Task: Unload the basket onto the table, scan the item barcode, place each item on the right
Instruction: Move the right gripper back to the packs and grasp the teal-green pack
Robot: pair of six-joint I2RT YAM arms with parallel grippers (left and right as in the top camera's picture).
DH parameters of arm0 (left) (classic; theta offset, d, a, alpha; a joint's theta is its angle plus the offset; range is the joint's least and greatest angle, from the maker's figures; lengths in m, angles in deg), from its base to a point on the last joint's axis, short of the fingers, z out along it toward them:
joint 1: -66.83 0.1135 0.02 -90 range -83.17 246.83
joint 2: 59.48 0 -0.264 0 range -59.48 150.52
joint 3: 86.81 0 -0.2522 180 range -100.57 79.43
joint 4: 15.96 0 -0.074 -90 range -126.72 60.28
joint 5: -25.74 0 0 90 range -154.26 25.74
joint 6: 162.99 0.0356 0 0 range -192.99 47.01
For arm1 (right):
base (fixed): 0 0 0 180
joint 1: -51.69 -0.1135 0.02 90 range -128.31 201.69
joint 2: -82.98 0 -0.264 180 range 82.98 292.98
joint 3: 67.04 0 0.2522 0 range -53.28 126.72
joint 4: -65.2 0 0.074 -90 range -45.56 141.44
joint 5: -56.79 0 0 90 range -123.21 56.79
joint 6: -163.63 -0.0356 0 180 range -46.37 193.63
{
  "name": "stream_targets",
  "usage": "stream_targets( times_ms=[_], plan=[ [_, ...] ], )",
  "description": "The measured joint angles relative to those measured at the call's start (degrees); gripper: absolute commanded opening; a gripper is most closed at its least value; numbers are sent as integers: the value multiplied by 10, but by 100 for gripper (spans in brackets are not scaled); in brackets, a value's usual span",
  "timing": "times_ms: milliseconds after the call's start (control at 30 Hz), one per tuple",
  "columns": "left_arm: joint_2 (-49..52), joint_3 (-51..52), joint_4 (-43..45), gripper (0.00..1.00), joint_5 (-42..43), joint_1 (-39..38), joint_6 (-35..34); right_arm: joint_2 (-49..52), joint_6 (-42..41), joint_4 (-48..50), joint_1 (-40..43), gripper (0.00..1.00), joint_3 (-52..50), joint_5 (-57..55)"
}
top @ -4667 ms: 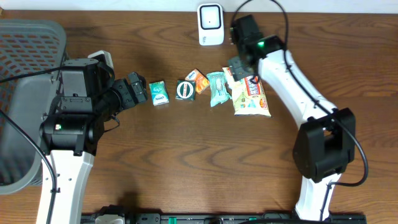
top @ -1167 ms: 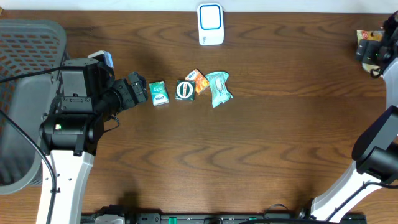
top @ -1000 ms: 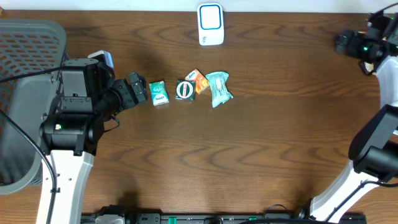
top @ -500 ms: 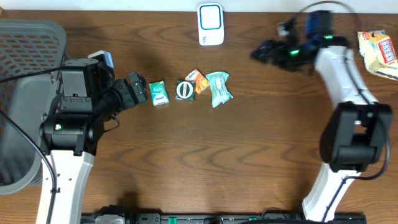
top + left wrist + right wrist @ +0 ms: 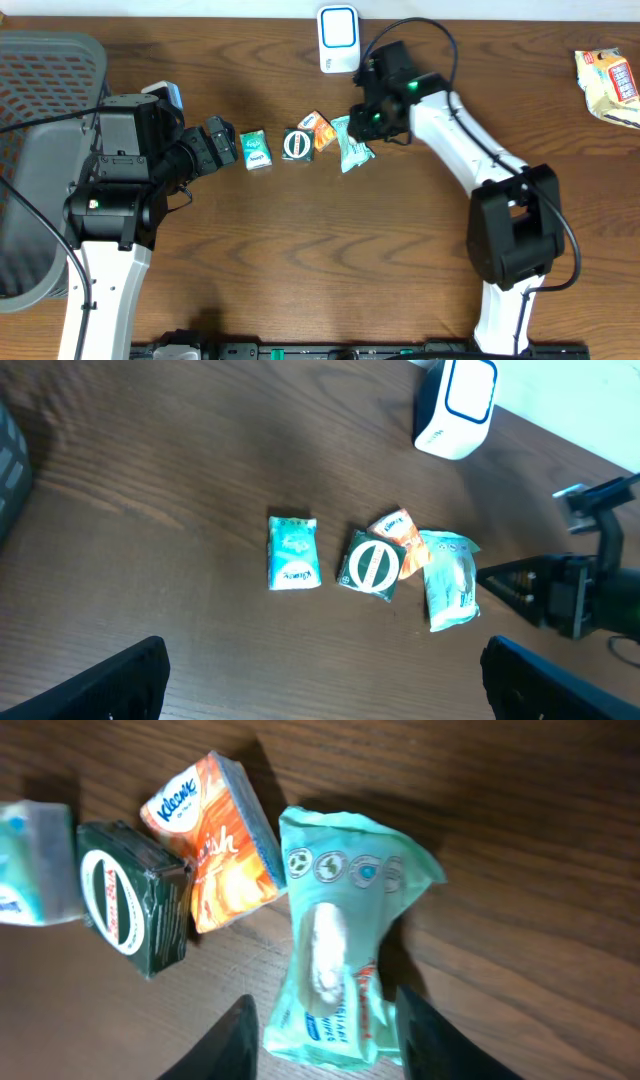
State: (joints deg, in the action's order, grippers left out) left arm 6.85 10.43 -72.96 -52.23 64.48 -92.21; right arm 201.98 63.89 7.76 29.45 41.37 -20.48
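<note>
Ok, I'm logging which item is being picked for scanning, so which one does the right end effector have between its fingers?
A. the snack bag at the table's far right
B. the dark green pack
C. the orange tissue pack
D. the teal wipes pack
D: in the right wrist view the right end effector has its fingers on either side of the teal wipes pack.

**Dark wood, shiny wrappers**

The table (image 5: 300, 260) is dark brown wood with its grain plain to see and a low satin sheen. The teal wet-wipes pack (image 5: 345, 960) is soft plastic film, crinkled and glossy along the creases. The orange Kleenex pack (image 5: 212, 850) and the dark green packet (image 5: 130, 900) wear smooth, shiny wrap. The white scanner (image 5: 339, 38) is hard, smooth plastic. The grey basket (image 5: 60, 60) looks like matt plastic mesh. The snack bag (image 5: 610, 85) is creased film.
</note>
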Motion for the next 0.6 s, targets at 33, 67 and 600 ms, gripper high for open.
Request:
stream_targets(
  times_ms=[33, 67, 600],
  plan=[
    [0, 0, 0, 98, 0, 0, 0, 0, -1, 0, -11, 38, 0, -14],
    [0, 0, 0, 98, 0, 0, 0, 0, -1, 0, -18, 38, 0, -22],
    [0, 0, 0, 98, 0, 0, 0, 11, -3, 14, -131, 44, -9, -256]
  ],
)
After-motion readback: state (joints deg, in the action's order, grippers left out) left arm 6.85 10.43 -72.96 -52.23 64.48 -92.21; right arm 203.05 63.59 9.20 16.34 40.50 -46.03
